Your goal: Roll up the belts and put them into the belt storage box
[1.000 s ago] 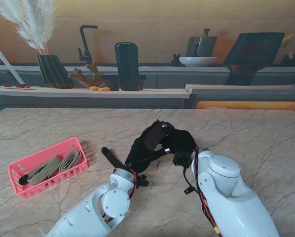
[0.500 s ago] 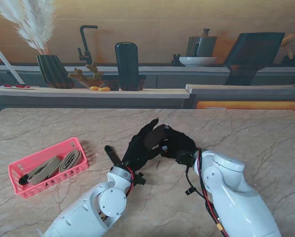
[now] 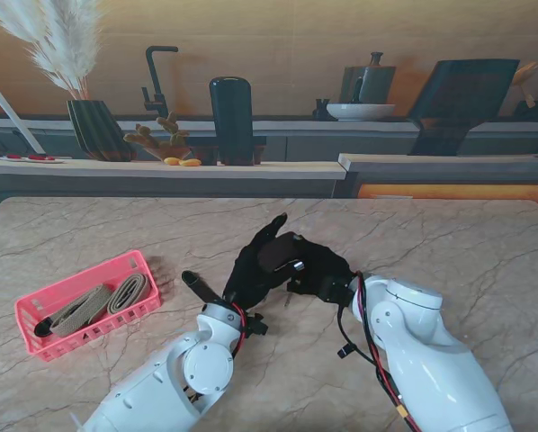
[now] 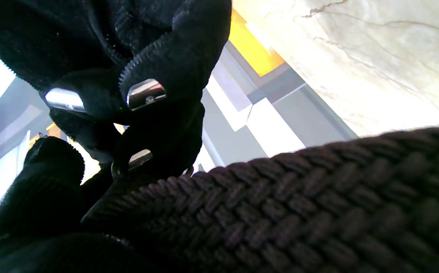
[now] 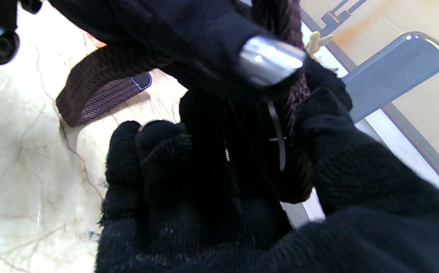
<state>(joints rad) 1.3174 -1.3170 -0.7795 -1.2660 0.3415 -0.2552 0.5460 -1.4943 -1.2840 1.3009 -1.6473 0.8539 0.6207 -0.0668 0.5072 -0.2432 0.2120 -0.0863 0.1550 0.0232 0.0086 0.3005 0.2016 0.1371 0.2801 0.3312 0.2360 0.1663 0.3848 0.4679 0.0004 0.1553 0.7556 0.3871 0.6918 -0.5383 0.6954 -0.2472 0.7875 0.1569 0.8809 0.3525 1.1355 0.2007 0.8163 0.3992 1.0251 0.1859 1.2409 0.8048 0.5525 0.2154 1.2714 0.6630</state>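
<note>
While both hands meet at bench centre, the left hand (image 3: pixel 251 267) and right hand (image 3: pixel 318 268) are each closed on the dark belt (image 4: pixel 299 204), held above the bench (image 3: pixel 449 243) with its tail (image 3: pixel 200 288) trailing toward 8 o'clock. Judged next: the box (image 3: pixel 35 317), holding two rolled belts (image 3: pixel 103 301), lies at 9 o'clock, nearer the left hand.

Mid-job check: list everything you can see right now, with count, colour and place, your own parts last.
Dark brown woven belt: one, held between both hands above the table centre.
Pink plastic storage basket: one, table's left side.
Tan rolled belts: two, inside the basket.
Beige marble table: one.
Back counter: dark vase with pampas grass, black tall cylinder, black faucet, white bowl.
Left hand: black glove, on the belt.
Right hand: black glove, on the belt.
</note>
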